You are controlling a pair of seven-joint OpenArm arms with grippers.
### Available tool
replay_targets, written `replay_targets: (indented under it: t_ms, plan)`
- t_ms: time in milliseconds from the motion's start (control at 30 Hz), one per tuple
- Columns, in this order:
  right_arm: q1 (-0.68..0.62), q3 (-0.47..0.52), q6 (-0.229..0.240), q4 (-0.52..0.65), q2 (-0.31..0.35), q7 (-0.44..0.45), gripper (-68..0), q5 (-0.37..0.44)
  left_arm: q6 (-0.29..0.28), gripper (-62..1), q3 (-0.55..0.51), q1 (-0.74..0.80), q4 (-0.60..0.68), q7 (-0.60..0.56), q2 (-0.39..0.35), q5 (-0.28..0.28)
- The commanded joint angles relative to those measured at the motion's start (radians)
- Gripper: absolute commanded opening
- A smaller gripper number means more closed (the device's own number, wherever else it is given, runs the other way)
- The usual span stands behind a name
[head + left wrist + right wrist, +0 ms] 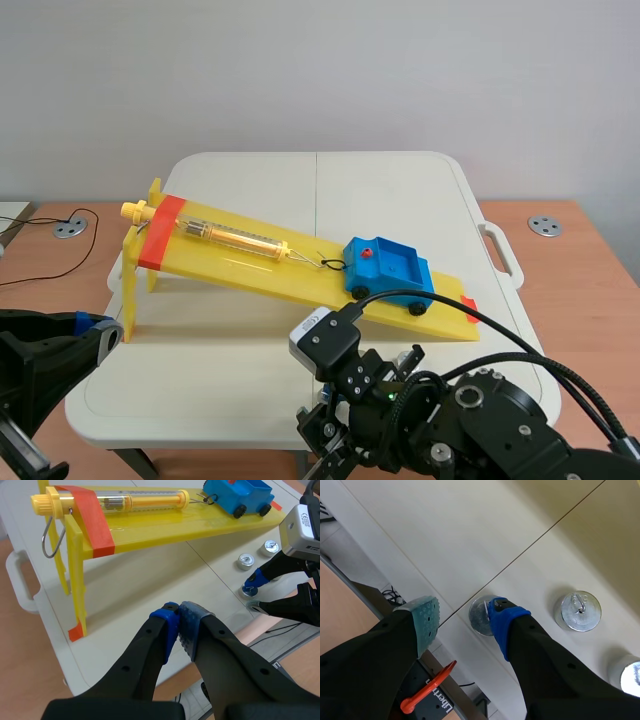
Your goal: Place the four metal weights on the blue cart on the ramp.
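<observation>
The blue cart [388, 272] stands low on the yellow ramp [230, 265], hooked to a spring scale tube [240, 238]. In the right wrist view three metal weights lie on the white table. One weight [481, 615] sits between my open right gripper's [463, 622] fingers, touching the blue pad [504, 622] and apart from the green pad [422, 622]. A second weight [577, 611] and a third [627, 672] lie beyond the blue-pad finger. A fourth is partly visible behind that finger. My left gripper [179, 625] is shut on nothing, near the table's front left edge by the ramp's raised end.
The ramp's tall legs [75, 580] stand ahead of the left gripper. The table's front edge [395, 575] runs just under the right gripper, with wooden desk beyond. A white handle [500, 250] sticks out on the table's right side. A black cable [60, 250] lies at left.
</observation>
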Motion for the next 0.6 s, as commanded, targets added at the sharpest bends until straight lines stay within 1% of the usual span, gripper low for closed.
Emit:
replay_targets:
  t_ms: [0, 133, 200, 267, 433, 567]
  plan:
    - [0.068, -0.019, -0.024, 0.012, -0.019, 0.115, -45.3, 0.015, -0.028, -58.2, -0.008, -0.008, 0.081, -0.103, 0.008, -0.059]
    - [0.074, -0.019, -0.024, -0.013, -0.019, 0.114, -49.0, 0.015, -0.028, -58.2, -0.008, -0.008, 0.081, -0.103, 0.008, -0.059]
    - [0.076, -0.019, -0.035, -0.019, -0.019, 0.111, -52.0, 0.015, -0.028, -58.2, -0.008, -0.008, 0.081, -0.103, 0.008, -0.059]
    - [0.076, -0.019, -0.05, -0.019, -0.019, 0.105, -55.7, 0.015, -0.028, -58.2, -0.008, -0.008, 0.081, -0.103, 0.008, -0.059]
    - [0.076, -0.019, -0.05, -0.019, -0.019, 0.104, -64.9, 0.015, -0.028, -58.2, -0.008, -0.008, 0.081, -0.103, 0.008, -0.059]
    - [0.079, -0.018, -0.049, -0.019, -0.013, 0.109, -66.9, 0.015, -0.028, -58.2, -0.008, -0.008, 0.081, -0.103, 0.008, -0.059]
